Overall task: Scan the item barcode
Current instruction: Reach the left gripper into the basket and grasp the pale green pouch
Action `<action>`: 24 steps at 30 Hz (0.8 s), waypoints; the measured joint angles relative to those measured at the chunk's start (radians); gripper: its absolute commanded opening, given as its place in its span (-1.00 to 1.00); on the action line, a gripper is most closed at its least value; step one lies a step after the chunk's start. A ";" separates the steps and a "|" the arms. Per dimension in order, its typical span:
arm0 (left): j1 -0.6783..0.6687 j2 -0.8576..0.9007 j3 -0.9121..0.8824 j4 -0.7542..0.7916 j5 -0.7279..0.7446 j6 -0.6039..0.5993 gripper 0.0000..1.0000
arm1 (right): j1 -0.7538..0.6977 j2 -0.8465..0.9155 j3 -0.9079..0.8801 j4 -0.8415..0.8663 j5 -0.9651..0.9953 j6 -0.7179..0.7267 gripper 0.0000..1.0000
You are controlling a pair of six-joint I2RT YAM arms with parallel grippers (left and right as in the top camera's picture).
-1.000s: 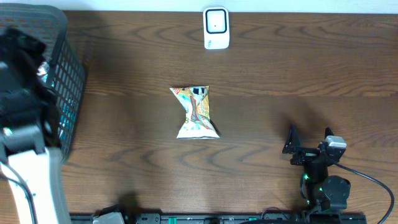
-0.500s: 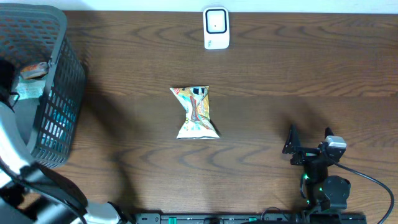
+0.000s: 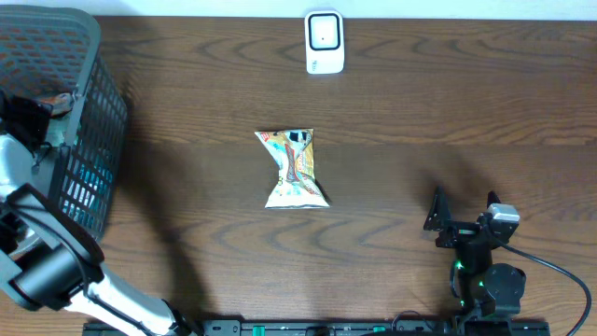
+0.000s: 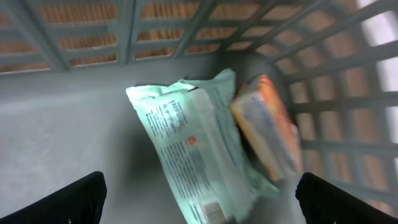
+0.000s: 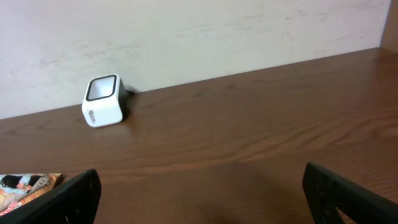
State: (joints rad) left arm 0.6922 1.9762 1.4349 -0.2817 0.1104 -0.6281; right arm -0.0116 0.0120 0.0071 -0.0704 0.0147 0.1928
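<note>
Crinkled, waist-pinched packet (image 3: 294,169) seen on wood-grain table (image 3: 420,112), well apart from wide-spread right gripper (image 3: 464,215); left gripper (image 4: 199,206), also spread, positioned inside lattice basket (image 3: 104,121).

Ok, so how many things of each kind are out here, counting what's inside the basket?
Packets: 3, the colourful packet on the table, the pale green packet and the orange packet in the basket
Scanners: 1, the white scanner
Baskets: 1, the grey basket
Total: 5
</note>
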 measured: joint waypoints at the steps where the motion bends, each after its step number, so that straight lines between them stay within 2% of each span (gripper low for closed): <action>1: 0.000 0.017 0.000 0.011 0.000 0.000 0.96 | 0.000 0.000 0.000 0.000 0.000 0.000 0.98; 6: 0.000 0.100 0.000 0.061 -0.004 0.005 0.96 | 0.000 0.000 0.000 0.000 0.000 0.000 0.99; 9: 0.000 0.102 0.001 0.078 -0.009 -0.001 0.68 | 0.000 0.000 0.000 0.000 0.000 0.000 0.99; 16: -0.002 0.113 0.001 0.078 -0.045 0.025 -0.53 | 0.000 0.000 0.000 0.000 0.000 0.000 0.98; 18: -0.002 0.113 0.001 0.079 -0.051 0.026 -0.76 | 0.000 0.000 0.000 0.000 0.000 0.000 0.99; 19: -0.002 0.113 0.001 0.079 -0.055 0.029 -0.85 | 0.000 0.000 0.000 0.000 0.000 0.000 0.98; 24: -0.002 0.111 0.005 0.065 -0.063 0.047 -0.85 | 0.000 0.000 0.000 0.000 0.000 0.000 0.99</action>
State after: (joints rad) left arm 0.6899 2.0869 1.4395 -0.2165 0.0479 -0.5808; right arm -0.0116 0.0120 0.0071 -0.0708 0.0147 0.1928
